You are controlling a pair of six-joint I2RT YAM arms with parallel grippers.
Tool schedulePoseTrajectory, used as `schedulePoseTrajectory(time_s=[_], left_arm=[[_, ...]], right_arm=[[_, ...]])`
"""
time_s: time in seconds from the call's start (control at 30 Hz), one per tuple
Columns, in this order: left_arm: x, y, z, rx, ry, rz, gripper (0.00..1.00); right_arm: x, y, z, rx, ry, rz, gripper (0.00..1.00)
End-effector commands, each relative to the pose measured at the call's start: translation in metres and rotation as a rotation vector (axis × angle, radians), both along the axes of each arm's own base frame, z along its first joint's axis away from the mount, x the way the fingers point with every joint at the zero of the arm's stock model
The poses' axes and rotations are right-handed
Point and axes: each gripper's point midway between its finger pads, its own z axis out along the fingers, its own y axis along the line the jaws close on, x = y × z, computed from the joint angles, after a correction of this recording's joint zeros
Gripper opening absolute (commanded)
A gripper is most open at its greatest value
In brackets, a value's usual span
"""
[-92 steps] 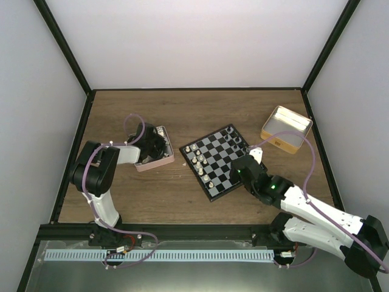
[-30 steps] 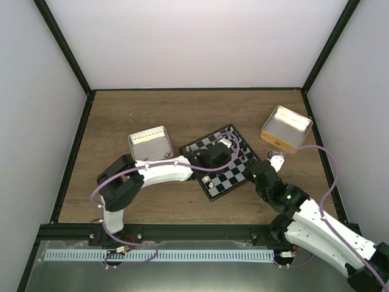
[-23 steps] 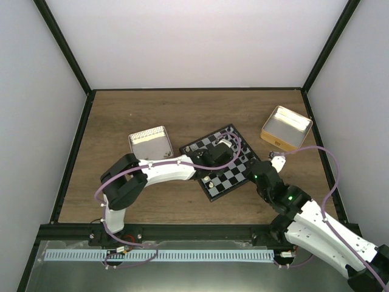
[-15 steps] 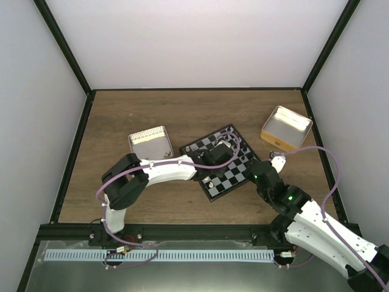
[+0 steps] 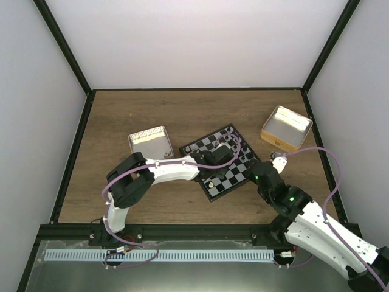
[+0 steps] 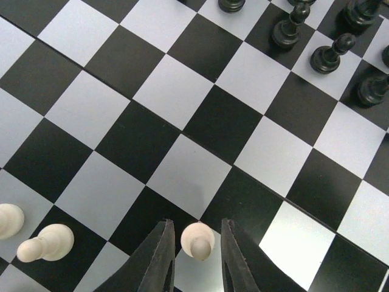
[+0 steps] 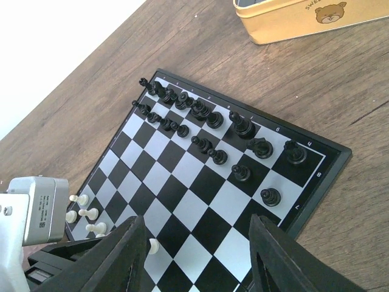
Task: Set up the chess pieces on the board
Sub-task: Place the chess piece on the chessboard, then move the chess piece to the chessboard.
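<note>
Judging the white pawn (image 6: 197,240) light, hard and easily tipped, we favour pinching its head; our left hand (image 6: 196,228) stands narrowly parted around it near the board (image 6: 182,97)'s white-side edge, right hand (image 7: 196,243) wide.

1. In the top view, the left arm (image 5: 176,170) is covering the middle of the board (image 5: 226,184), and the chess pieces (image 5: 208,180) are showing too small to tell by kind.
2. In the left wrist view, the board is running off every edge. The fingers (image 6: 159,261) of the left gripper (image 6: 193,243), a cream piece (image 6: 9,220) on the left and a far black piece (image 6: 231,4) are being cropped.
3. In the right wrist view, the yellow tin (image 7: 292,21) is being cut off on the far side, and the left gripper is hiding the board's left corner.
</note>
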Motion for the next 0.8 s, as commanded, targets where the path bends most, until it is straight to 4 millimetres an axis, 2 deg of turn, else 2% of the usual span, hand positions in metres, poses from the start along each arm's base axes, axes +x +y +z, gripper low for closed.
schedulePoseTrajectory(time_s=[0.0,0.2,0.37,0.47,0.57,0.63,0.77], left_arm=[[-0.001,-0.009,0.019,-0.063,-0.016,-0.018,0.26],[0.005,-0.003,0.051,-0.126,-0.056,0.006,0.27],[0.022,0.026,0.094,-0.241,-0.109,0.085,0.28],[0.033,0.053,0.128,-0.318,-0.185,0.126,0.30],[0.041,0.086,0.155,-0.360,-0.264,0.191,0.31],[0.045,0.111,0.168,-0.377,-0.309,0.244,0.31],[0.046,0.153,0.185,-0.415,-0.381,0.312,0.42]], right_arm=[[0.001,-0.009,0.003,-0.006,-0.016,-0.047,0.49],[0.001,-0.006,0.003,-0.003,-0.013,-0.034,0.51],[0.007,0.009,0.004,-0.005,-0.022,0.041,0.51],[0.012,0.031,0.001,-0.014,-0.009,0.143,0.53],[0.019,0.055,-0.004,-0.019,0.007,0.245,0.60],[0.024,0.072,-0.009,-0.024,0.034,0.311,0.61],[0.035,0.099,-0.030,-0.086,0.139,0.405,0.61]])
